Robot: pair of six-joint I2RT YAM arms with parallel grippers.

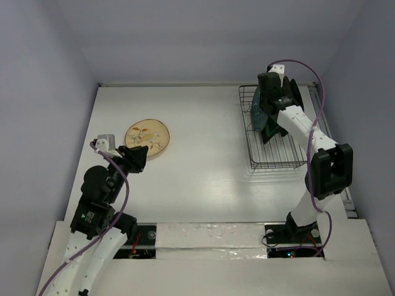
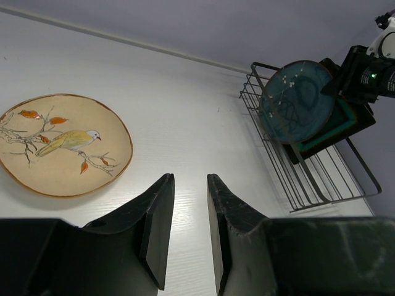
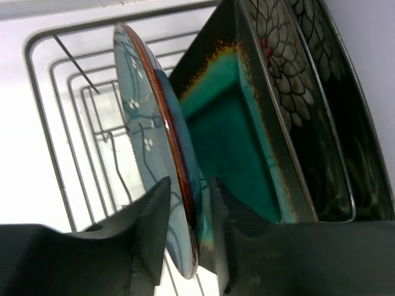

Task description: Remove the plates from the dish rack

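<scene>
Overhead: the cream plate [image 1: 147, 137] lies well left of the dish rack [image 1: 278, 157]. Left wrist: my left gripper [image 2: 188, 228] gapes empty. Right wrist: my right gripper [image 3: 188, 225] straddles the rim of the round teal plate [image 3: 145, 135] in the rack, ready to lift it. Whether it is pinched yet, I can't tell.

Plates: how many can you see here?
5. A cream plate lies on the table. In the rack stand a round teal plate, a square teal plate and what look like two black plates. More could be hidden behind them.
</scene>
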